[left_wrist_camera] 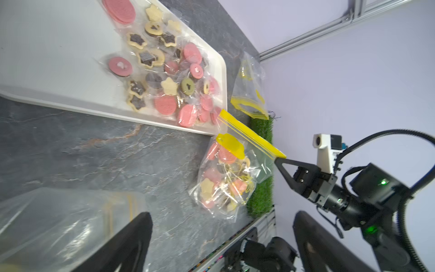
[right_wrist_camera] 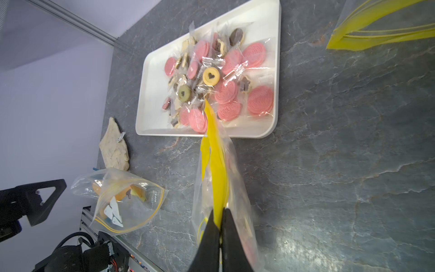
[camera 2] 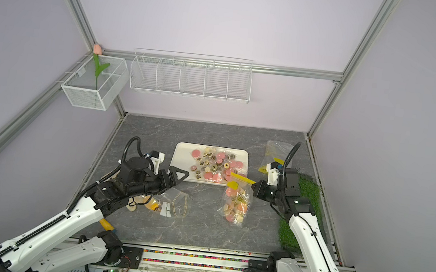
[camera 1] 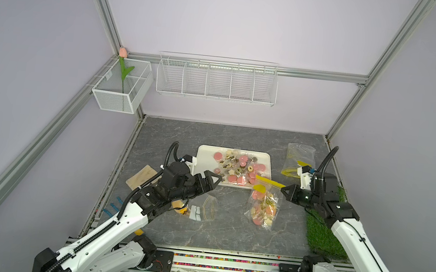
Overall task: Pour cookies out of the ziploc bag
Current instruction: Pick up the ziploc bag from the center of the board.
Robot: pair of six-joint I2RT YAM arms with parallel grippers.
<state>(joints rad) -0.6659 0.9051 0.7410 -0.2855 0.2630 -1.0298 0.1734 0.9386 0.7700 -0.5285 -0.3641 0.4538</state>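
While my right gripper [right_wrist_camera: 220,213] pinches the yellow zip strip [right_wrist_camera: 215,150] of the ziploc bag [camera 1: 261,208], its long axis running toward the white tray [camera 1: 206,152], the cookies [camera 1: 258,212] inside lie on the table [camera 1: 172,221] just short of the tray's near corner (my left gripper [camera 1: 210,179], spread wide, hangs farther off)

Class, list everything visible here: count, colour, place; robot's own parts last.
tray: one, white, table centre
cookies: many, pink, beige, brown, on tray, in bag
cookie ziploc bag: one, clear, yellow zip, beside tray
tag bag: one, clear, by left arm
third bag: one, clear, far right
grass mat: one, green, right edge
slab: one, tan, left edge
wire rack: one, white, back wall
mesh basket: one, white, left wall
tulip: one, pink, in basket
left end effector: one, black, open, near tray
right end effector: one, black, shut on cookie ziploc bag
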